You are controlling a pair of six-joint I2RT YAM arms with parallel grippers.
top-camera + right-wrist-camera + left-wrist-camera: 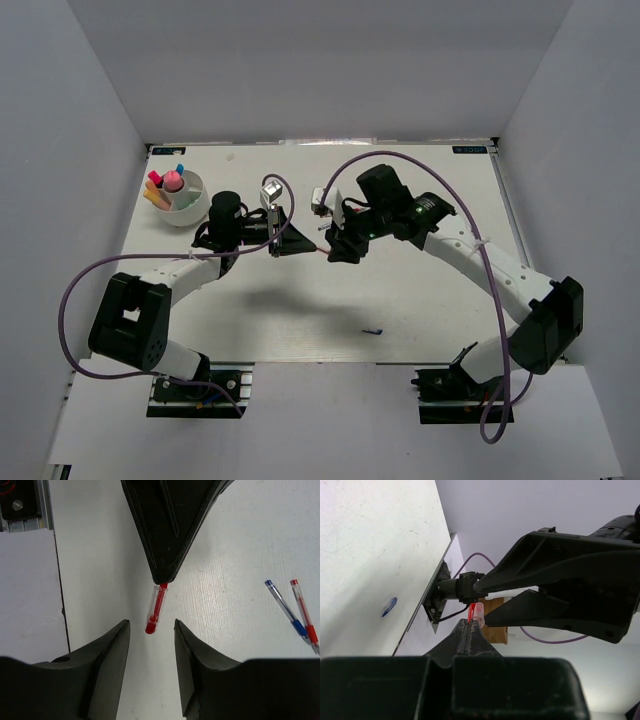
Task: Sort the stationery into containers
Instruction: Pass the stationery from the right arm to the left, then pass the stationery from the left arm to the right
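Note:
A thin red pen (156,607) with a clear barrel hangs in the air above the middle of the table. My left gripper (468,622) is shut on one end of it. My right gripper (151,622) faces it tip to tip, open, its fingers either side of the pen's free red end without touching it. From above the two grippers meet at the pen (321,250). The white round bowl (190,212) stands at the far left, holding pink, orange and blue stationery (172,183). A blue pen (285,611) and another red pen (305,617) lie side by side on the table.
A small blue piece (373,331) lies on the table near the front edge. A small white and grey box (270,190) sits behind the left gripper. White walls close the table on three sides. Purple cables loop over both arms.

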